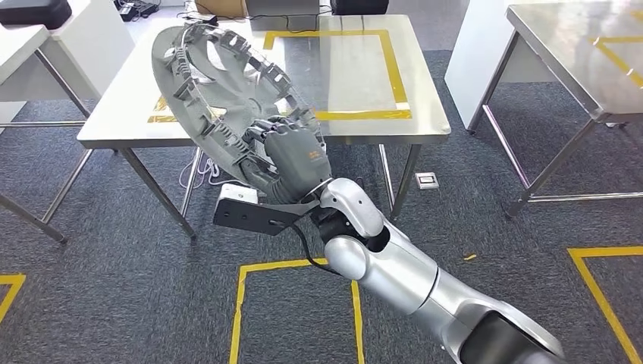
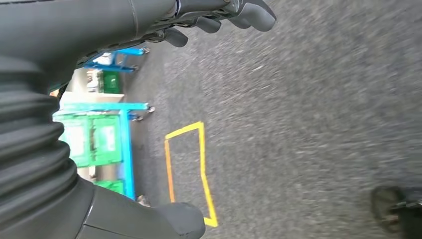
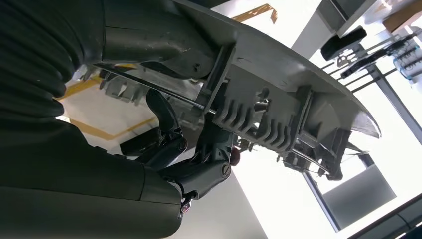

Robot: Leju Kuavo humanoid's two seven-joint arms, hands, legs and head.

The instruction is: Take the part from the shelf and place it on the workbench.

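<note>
My right hand (image 1: pixel 292 159) grips the rim of a large round grey plastic part (image 1: pixel 220 91), a hubcap-like disc with ribbed clips around its edge. The disc is held tilted, above the near left part of the steel workbench (image 1: pixel 356 125), which has a yellow tape rectangle (image 1: pixel 394 72) on its top. In the right wrist view the fingers (image 3: pixel 169 124) curl around the part's rim (image 3: pixel 278 99). The left hand (image 2: pixel 219 20) hangs over grey carpet with fingers loosely apart and nothing in it.
A second steel table (image 1: pixel 576 53) stands at the right, a white table (image 1: pixel 45 45) at the left. Yellow tape squares (image 1: pixel 296 265) mark the carpet. A white socket box (image 1: pixel 426 180) lies under the workbench. Blue racks with green bins (image 2: pixel 99 139) appear in the left wrist view.
</note>
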